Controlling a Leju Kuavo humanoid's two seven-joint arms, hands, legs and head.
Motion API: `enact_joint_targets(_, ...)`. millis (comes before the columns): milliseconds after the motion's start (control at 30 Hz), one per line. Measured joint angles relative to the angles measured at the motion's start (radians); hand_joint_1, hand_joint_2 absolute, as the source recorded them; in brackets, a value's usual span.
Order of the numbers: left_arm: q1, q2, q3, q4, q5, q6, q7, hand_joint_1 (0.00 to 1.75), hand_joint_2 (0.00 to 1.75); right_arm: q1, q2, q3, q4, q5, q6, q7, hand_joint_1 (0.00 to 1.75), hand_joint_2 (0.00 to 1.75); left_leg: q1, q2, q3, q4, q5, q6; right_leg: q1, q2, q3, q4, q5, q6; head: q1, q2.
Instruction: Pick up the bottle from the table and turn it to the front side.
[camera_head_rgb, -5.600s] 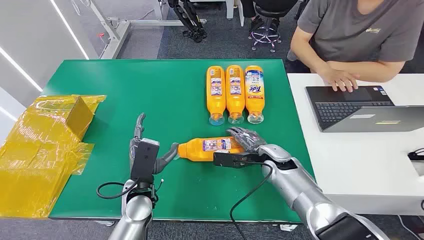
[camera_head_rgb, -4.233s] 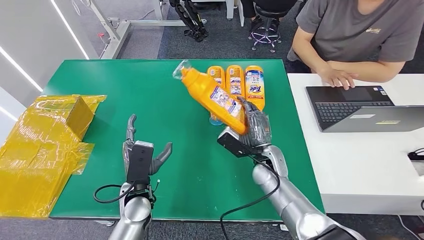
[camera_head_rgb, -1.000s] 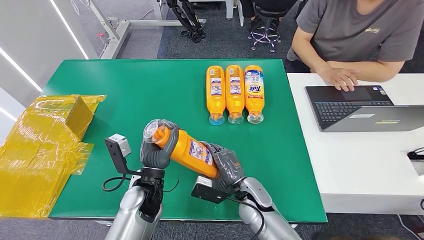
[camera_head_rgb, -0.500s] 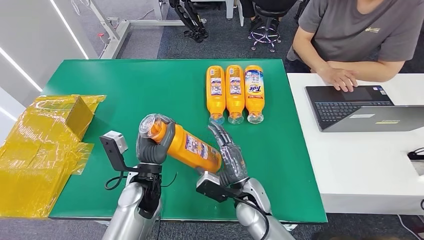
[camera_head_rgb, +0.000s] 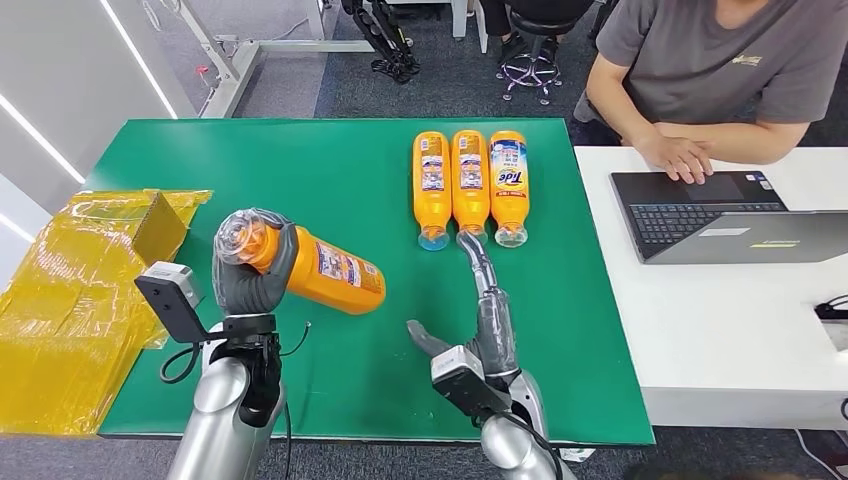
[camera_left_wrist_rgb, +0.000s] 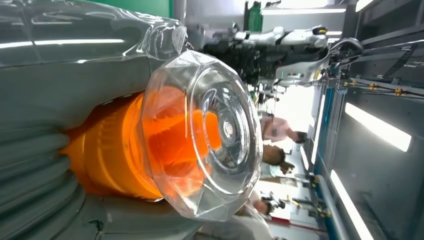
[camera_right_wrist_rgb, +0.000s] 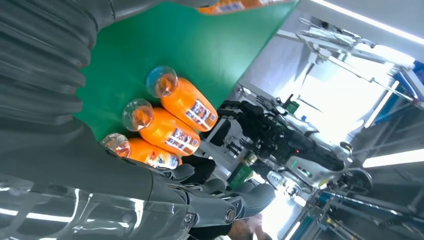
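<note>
An orange bottle (camera_head_rgb: 318, 271) with a clear cap is lifted above the green table (camera_head_rgb: 300, 170), cap end toward me and to the left. My left hand (camera_head_rgb: 247, 272) grips it around the neck. The left wrist view looks straight at the clear cap (camera_left_wrist_rgb: 210, 135) over the orange neck (camera_left_wrist_rgb: 117, 150). My right hand (camera_head_rgb: 482, 305) stands open to the right of the bottle, fingers pointing away from me, holding nothing. Three more orange bottles (camera_head_rgb: 470, 186) lie side by side at the table's far side, also seen from the right wrist (camera_right_wrist_rgb: 167, 122).
Yellow wrapped packaging (camera_head_rgb: 85, 290) lies at the table's left edge. A white desk (camera_head_rgb: 720, 320) with a laptop (camera_head_rgb: 720, 215) stands to the right, where a person (camera_head_rgb: 720, 70) sits with a hand at the keyboard.
My right hand has let go of the bottle and opened, fingers straightening forward. My left hand has carried the bottle to the left, holding it alone.
</note>
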Motion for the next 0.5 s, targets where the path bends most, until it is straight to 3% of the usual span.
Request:
enact_joint_targets(300,-0.001,0.073,0.023,-0.045,-0.226,0.072,0.059,1.75,1.75,0.076,-0.007,-0.008,-0.123,-0.051,-0.032,-0.032,0.00,1.75,0.000,0.000,0.000,0.000,0.000,0.000,0.000,0.000,0.000,0.000,0.000,0.000,0.000,0.000)
enact_joint_targets(500,-0.003,0.160,0.032,-0.047,-0.534,0.214,0.126,1.75,1.75,0.097,-0.008,-0.011,-0.175,-0.063,-0.005,-0.025,0.00,1.75,0.000,0.002,0.000,-0.001,0.000,0.000,0.000,0.001,0.000,0.000,0.000,0.000,0.000,0.000)
